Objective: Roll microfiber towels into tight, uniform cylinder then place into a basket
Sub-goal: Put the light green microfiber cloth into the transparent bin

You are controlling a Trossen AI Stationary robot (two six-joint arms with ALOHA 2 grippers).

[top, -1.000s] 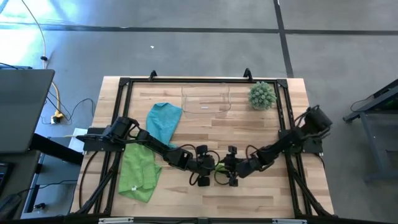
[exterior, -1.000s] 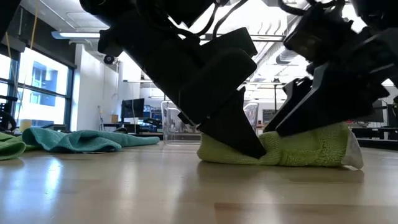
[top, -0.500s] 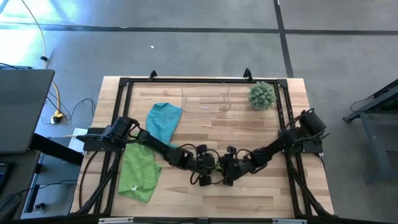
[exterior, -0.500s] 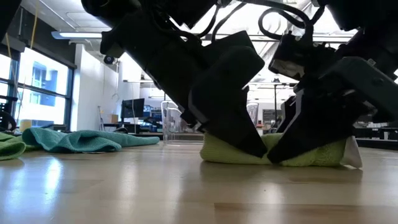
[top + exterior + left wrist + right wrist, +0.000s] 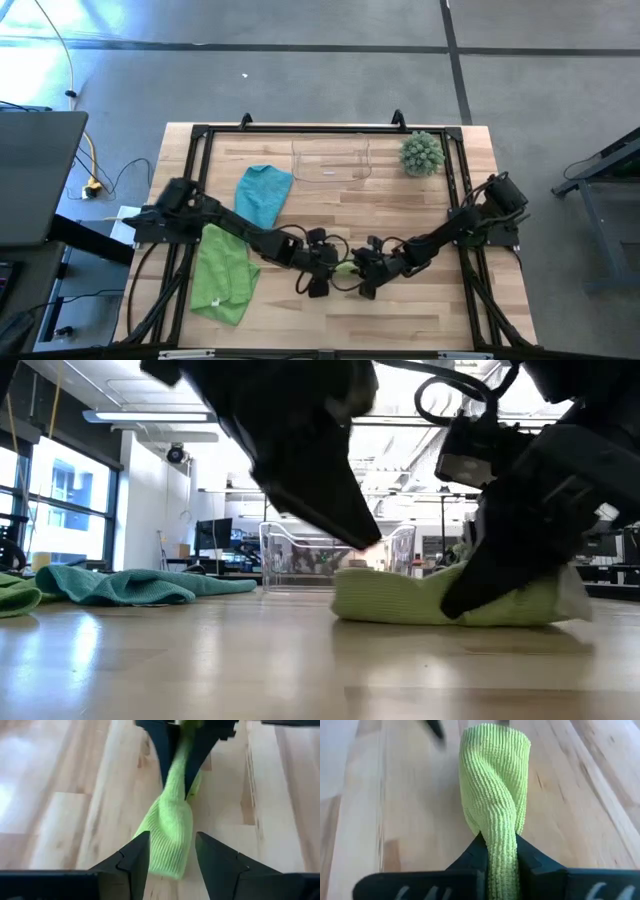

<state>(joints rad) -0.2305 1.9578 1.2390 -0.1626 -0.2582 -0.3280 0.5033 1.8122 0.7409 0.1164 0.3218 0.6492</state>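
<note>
A rolled lime green microfiber towel (image 5: pixel 400 598) lies on the table near the middle front, also seen from above (image 5: pixel 346 268). My right gripper (image 5: pixel 499 840) is shut on it. My left gripper (image 5: pixel 172 837) is open and stands just above the roll's left end without touching it; the low view shows its fingertip (image 5: pixel 362 542) raised off the cloth. A teal towel (image 5: pixel 262 195) and a flat lime green towel (image 5: pixel 222 275) lie on the table at the left. The clear basket (image 5: pixel 330 160) stands at the far middle. My right gripper pinches the right part of the roll (image 5: pixel 497 827) between its two fingers, and the cloth is squeezed narrow there. The fingers (image 5: pixel 480 585) slant down from the table's right and run along the roll. The roll rests on the table, its left end free.
A spiky green plant ball (image 5: pixel 422 152) sits at the far right corner beside the basket. The black frame rail (image 5: pixel 200 135) borders the table. Bare wood lies between the roll and the basket.
My left gripper has opened, let go of the roll and risen off it. My right gripper has shut on the roll's right part. The roll has stayed lying on the table.
</note>
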